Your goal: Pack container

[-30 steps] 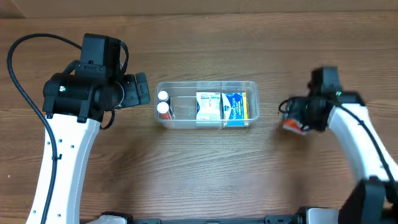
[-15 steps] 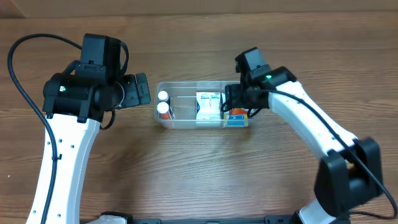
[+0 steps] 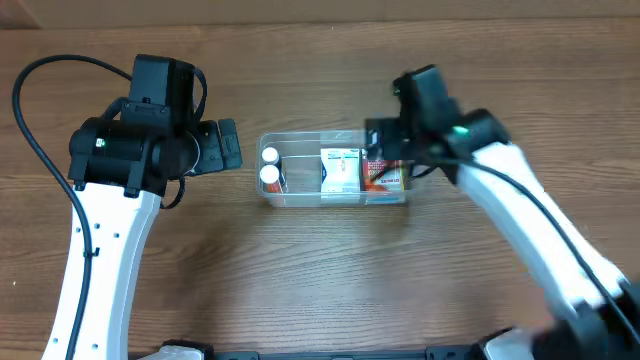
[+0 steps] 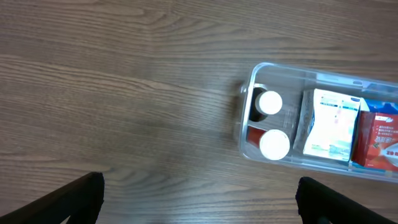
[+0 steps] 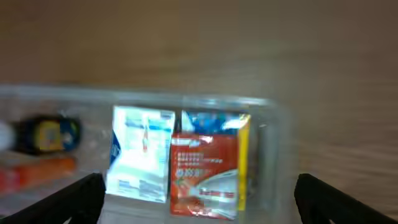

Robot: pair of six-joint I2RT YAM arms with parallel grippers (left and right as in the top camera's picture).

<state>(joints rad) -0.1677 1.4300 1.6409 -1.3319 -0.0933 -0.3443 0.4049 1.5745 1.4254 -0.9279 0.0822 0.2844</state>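
Note:
The clear plastic container (image 3: pixel 310 136) lies mid-table. It holds two white-capped tubes (image 3: pixel 269 166) at its left end, a white and blue box (image 3: pixel 340 172), and a red box (image 3: pixel 384 177) lying on a blue box at its right end. My right gripper (image 3: pixel 392 150) hovers open over that right end. In the right wrist view the red box (image 5: pixel 205 174) lies free between its wide-apart fingers (image 5: pixel 199 199), inside the container (image 5: pixel 277 143). My left gripper (image 3: pixel 226 146) is open and empty, left of the container (image 4: pixel 240 124), above bare wood (image 4: pixel 199 199).
A black cable (image 3: pixel 40 110) loops off the left arm at the table's left. The wooden table (image 3: pixel 320 280) surrounds the container on all sides.
My right arm swung from the table's right side to the container with the red box. The box now lies in the container's right end. The container shifted slightly right. The left arm stayed still.

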